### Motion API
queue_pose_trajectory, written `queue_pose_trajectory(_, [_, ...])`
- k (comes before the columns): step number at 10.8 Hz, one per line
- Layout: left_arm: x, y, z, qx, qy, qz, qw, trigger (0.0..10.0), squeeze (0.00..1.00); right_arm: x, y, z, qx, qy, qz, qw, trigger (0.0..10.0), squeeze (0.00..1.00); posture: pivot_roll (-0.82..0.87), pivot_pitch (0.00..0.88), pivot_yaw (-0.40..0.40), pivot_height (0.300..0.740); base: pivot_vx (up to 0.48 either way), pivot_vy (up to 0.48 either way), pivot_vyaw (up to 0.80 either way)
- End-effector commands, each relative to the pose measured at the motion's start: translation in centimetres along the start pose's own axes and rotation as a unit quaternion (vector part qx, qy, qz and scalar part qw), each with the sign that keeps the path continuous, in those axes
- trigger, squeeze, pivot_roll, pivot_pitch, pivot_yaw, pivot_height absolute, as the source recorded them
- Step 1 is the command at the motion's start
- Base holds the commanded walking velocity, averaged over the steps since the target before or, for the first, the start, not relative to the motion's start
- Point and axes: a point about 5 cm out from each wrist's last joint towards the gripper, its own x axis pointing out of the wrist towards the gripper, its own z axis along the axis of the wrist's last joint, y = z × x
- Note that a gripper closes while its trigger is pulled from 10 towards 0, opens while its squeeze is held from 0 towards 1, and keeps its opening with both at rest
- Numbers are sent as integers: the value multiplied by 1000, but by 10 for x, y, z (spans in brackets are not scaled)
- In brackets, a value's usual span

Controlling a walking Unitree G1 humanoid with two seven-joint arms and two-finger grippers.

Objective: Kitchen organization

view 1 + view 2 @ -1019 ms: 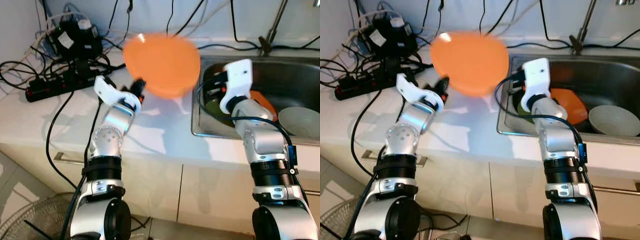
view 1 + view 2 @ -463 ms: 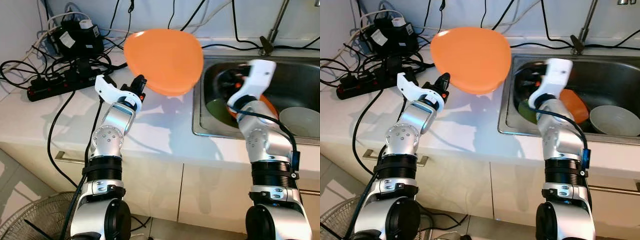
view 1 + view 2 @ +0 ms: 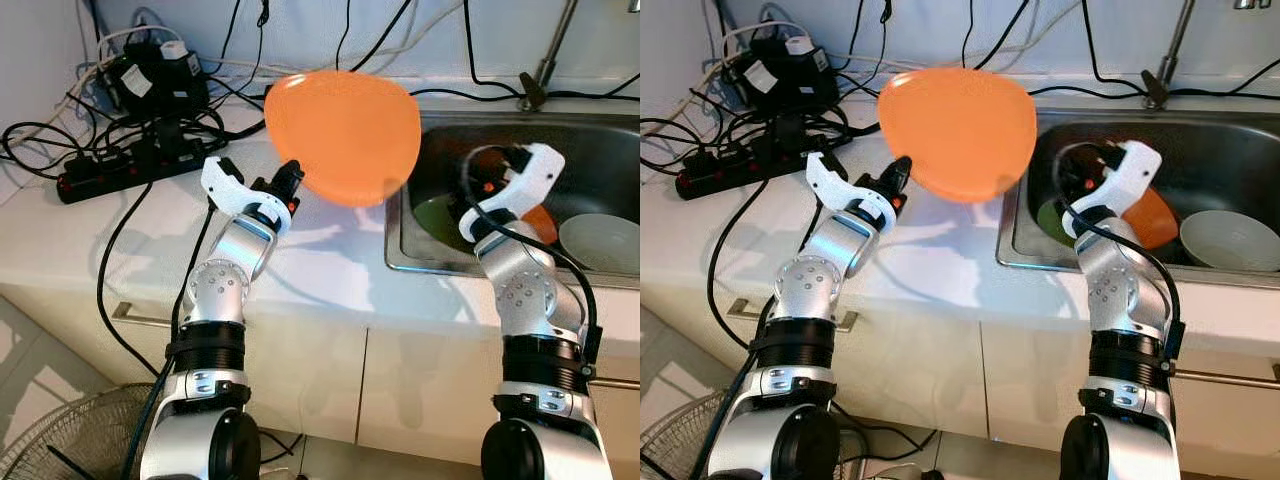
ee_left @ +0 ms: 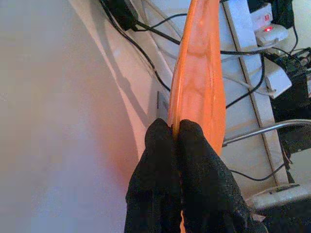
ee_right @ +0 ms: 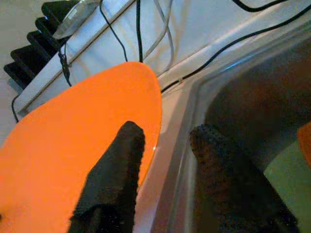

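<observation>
One orange plate [image 3: 345, 135] pinched at its rim by left end effector [image 3: 290, 180], held tilted above counter [image 3: 120, 240] beside sink [image 3: 600, 150] edge. Right end effector [image 5: 165, 160] open over sink. Probably light, stiff, slick plastic; best gripped at rim.
</observation>
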Motion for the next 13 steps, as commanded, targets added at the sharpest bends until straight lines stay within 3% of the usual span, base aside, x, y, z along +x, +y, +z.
queue_pose_trajectory(1, [-2,-18,-26,-44,18,-51,998,10000,0,-1,3,-1,10,-1,7,1000,10000,1000,32,0,132,740,0,0,0])
queue_pose_trajectory(3, [-2,-20,-28,-47,22,-58,997,10000,0,0,3,1,49,-9,10,999,10000,1000,37,0,130,740,0,0,0])
queue_pose_trajectory(8, [-4,-25,-32,-47,40,-73,995,10000,0,0,7,-6,62,2,19,998,10000,1000,41,0,133,740,0,0,0])
queue_pose_trajectory(9, [-4,-27,-31,-49,38,-79,995,10000,0,-1,5,-6,62,3,13,998,10000,0,45,0,133,740,0,0,0])
queue_pose_trajectory(13, [-5,-29,-26,-62,28,-86,994,10000,0,1,1,-8,65,4,0,998,10000,0,50,0,126,740,0,0,0])
